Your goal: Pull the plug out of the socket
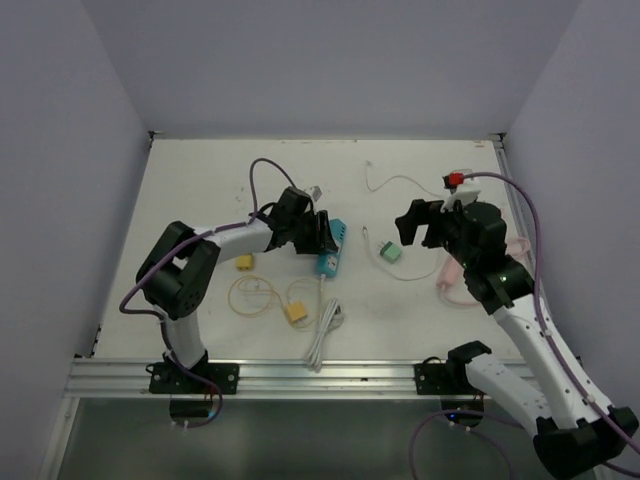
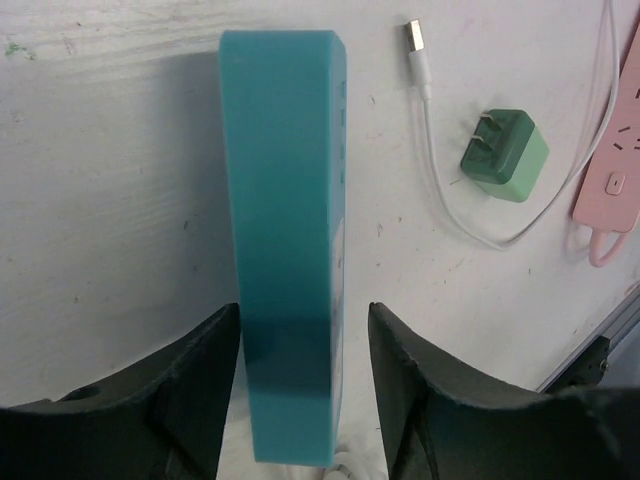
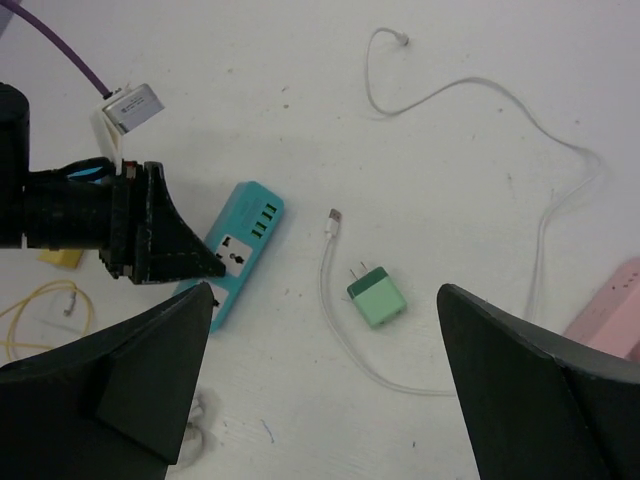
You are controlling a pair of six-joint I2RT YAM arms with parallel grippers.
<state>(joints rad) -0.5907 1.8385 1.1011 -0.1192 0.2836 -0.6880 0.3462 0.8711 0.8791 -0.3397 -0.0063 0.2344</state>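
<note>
Looks pretty much done — can see the green plug lying loose on the bench near the teal socket strip, with the right claw spread wide above it and the left claw slack around the strip — probably just calls for backing both off.

Soft, even light falls from overhead on my white counter, bright and without glare. Shadows are faint: a pale grey one left of the teal socket strip, a thin one beside the green plug. My right pincer shows its fingers as dark, slightly soft shapes close to the lens. The counter beyond them is sharp.
</note>
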